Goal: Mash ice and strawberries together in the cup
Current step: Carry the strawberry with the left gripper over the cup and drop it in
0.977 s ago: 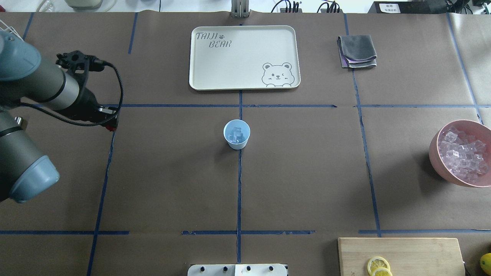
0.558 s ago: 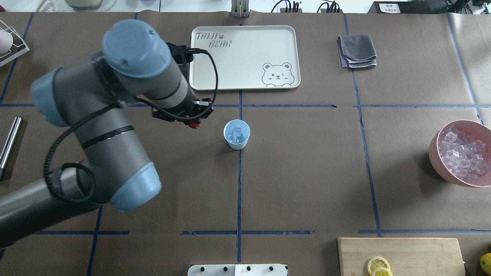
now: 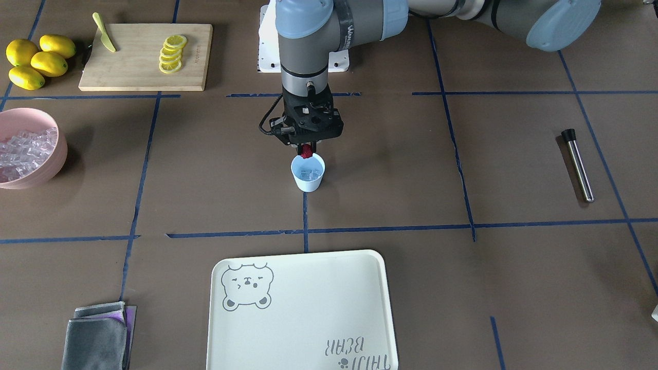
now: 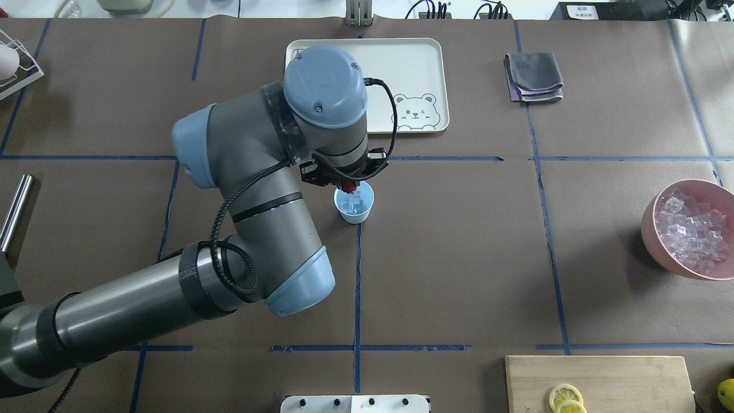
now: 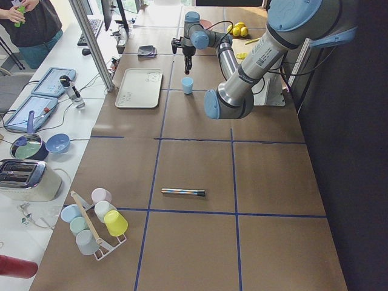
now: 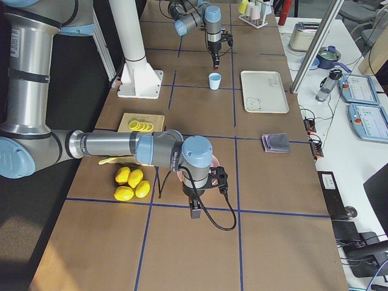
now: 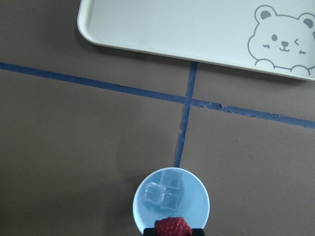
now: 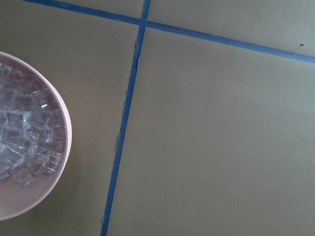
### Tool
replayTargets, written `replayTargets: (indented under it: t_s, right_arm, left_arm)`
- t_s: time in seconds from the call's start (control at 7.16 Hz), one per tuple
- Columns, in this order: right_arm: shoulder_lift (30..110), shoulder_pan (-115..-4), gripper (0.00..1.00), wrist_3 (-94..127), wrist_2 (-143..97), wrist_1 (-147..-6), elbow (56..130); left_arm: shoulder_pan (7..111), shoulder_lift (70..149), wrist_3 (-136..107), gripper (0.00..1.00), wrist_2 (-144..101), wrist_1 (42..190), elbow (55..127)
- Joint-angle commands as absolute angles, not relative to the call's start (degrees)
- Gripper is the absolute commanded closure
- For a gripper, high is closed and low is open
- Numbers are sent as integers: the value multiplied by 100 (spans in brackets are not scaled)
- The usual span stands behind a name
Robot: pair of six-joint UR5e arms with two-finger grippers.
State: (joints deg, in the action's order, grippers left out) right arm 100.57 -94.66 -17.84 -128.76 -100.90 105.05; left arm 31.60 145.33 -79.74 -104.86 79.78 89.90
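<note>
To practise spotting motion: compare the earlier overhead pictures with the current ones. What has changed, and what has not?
The left gripper, shut on the strawberry, swept from the overhead view's left edge rightward to hang over the cup. The berry was already held; nothing was let go. The cup, its ice, the tray, cloth and pink bowl stayed put.

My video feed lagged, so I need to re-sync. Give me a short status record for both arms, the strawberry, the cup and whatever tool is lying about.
Left pincer: shut on the strawberry, pointing down
Strawberry: held above the cup's mouth, not released
Cup: upright on the tape line, three ice cubes inside
Right pincer: near the pink bowl of ice; open or shut cannot be told
Metal rod: lying flat on the robot's left side, untouched
</note>
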Motion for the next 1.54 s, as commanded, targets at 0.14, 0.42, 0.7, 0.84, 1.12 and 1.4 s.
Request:
replayTargets:
  t_s: [0.14,0.42,0.7,0.84,1.12,1.4]
  right_arm:
    - [10063,-9466,1,-1784,-12876,-10081,10512]
    - [10055,-9466,1,-1793,-12876,-10081,10512]
    - [10055,-9466,1,-1784,-12876,-10090,10521]
    - [10055,-9466,1,-1784,-12876,-10090,10503]
    - [10063,-9466,1,-1784,-12885,-10090,10503]
    - [10063,-9466,1,-1784,-12893,-10090,10503]
  left_arm:
    - [3155,14458,-7945,0,-10477,7980,8965]
    - [3155,14449,-7867,0,-10477,7980,9008]
    - [3242,13847,-7010,0,-10529,7937,9602]
    - [3556,13321,-6318,0,-10608,7902,10015]
    - [4521,12022,-4520,0,-11780,7962,10754]
    - [5384,10579,-2881,0,-11927,8207,11021]
